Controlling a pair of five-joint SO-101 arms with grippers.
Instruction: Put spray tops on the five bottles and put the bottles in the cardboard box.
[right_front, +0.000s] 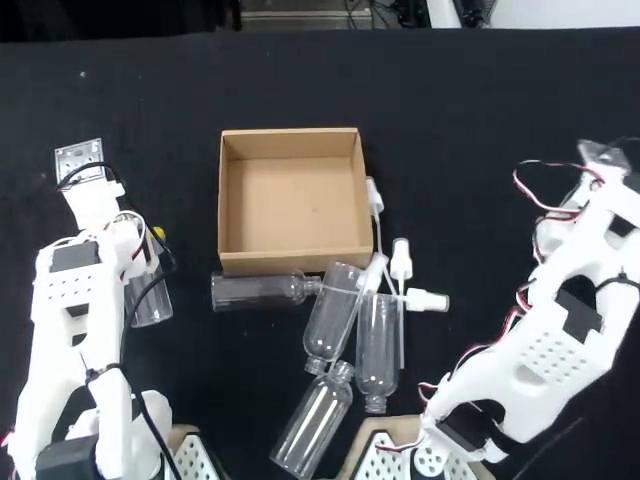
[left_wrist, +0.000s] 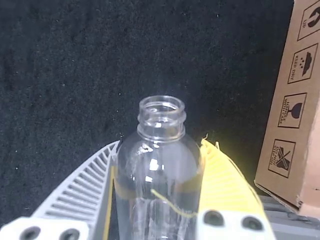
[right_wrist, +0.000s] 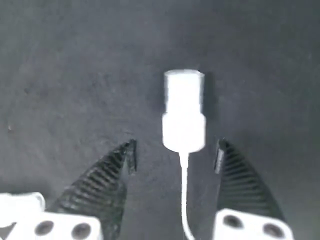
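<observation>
Left gripper (left_wrist: 161, 145) is clamped tight round a clear bottle (left_wrist: 161, 117), its neck bare with no top on, out to the left of the cardboard box (right_front: 290, 262) and just beside it. Over on the other side the right gripper (right_wrist: 175, 146) is part open, with a white spray top (right_wrist: 184, 110) lying on the black cloth (right_front: 500, 120) between its fingers and touching neither. Four more bottles (right_front: 335, 315) lie on their sides, bunched just in front of the box, with loose spray tops (right_front: 425, 298) scattered among them
</observation>
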